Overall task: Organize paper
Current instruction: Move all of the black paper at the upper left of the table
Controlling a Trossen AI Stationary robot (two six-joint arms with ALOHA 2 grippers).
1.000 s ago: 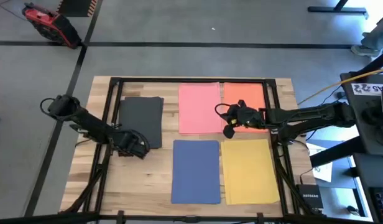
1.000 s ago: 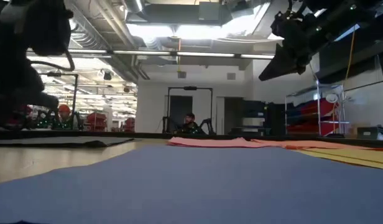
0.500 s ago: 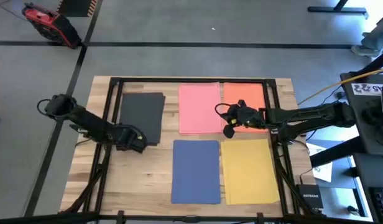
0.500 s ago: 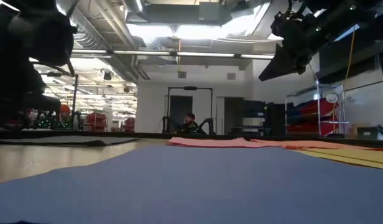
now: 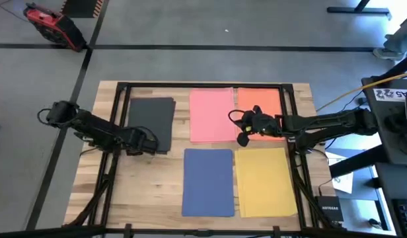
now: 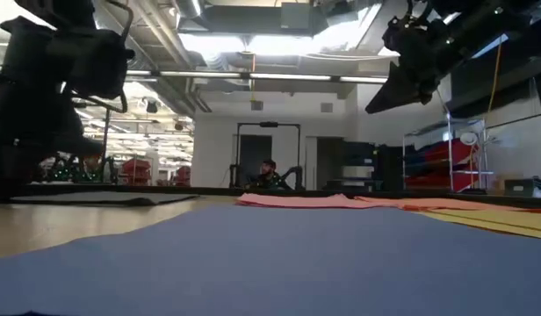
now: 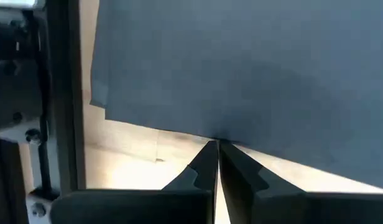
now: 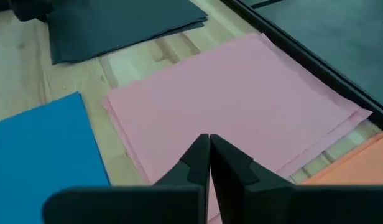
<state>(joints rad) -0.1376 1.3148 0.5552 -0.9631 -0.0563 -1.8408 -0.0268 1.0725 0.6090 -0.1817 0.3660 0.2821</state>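
Paper laid out in five stacks on the wooden table [image 5: 160,192]. Nearest the front edge: blue stack [image 5: 208,182] and, just beside it toward the right arm's side, yellow stack [image 5: 265,180]. Neither touched by an arm.

Back row: black stack [image 5: 152,120] on the left arm's side, pink stack [image 5: 212,114] in the middle, orange-red stack [image 5: 261,106] next to pink, partly hidden under the right arm.

Left gripper [image 5: 145,140] low at the near edge of the black stack; in the left wrist view its fingers [image 7: 204,165] are pressed together, tips right at the sheet's edge. Whether they touch the paper, cannot tell.

Right gripper [image 5: 244,131] above the near corner of pink, by the seam with orange-red. Fingers [image 8: 198,162] pressed together, nothing between them; low view shows it raised clear of the table.
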